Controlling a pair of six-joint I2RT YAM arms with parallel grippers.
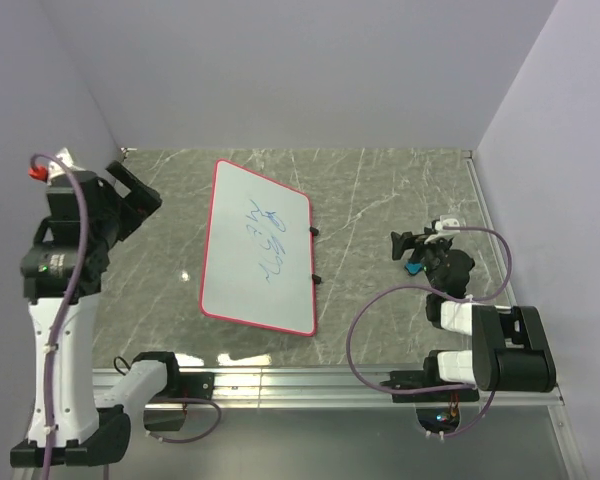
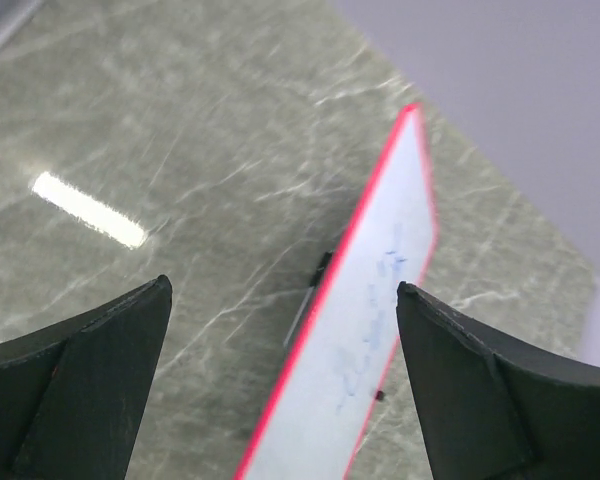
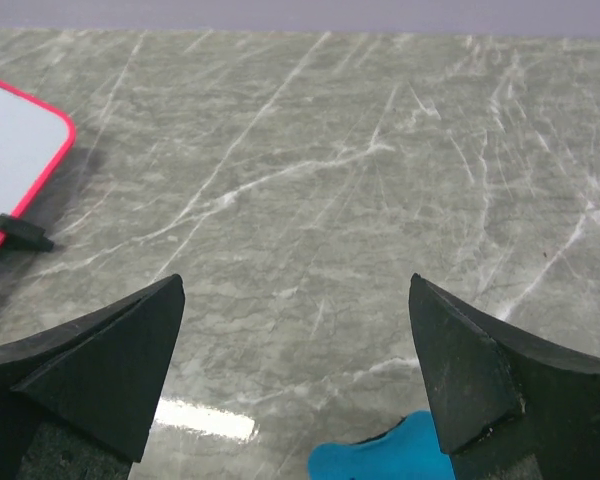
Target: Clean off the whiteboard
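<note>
Whiteboard [image 1: 258, 247] propped at a slant at bench [image 1: 380, 190] centre, blue scribbles [image 1: 265, 238] on it, left pincer [image 2: 282, 288] spread wide, empty, near left edge, right pincer [image 3: 296, 280] spread wide, empty, blue eraser [image 3: 380, 462] just beside

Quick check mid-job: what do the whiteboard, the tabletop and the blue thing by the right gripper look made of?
Whiteboard: smooth white panel, plastic-looking red-pink rim; core unclear.
Tabletop: veined grey-green stone look, polished, since it mirrors a light; stone or laminate, cannot tell.
Blue thing: matte, uneven edge, maybe foam; mostly hidden.
</note>
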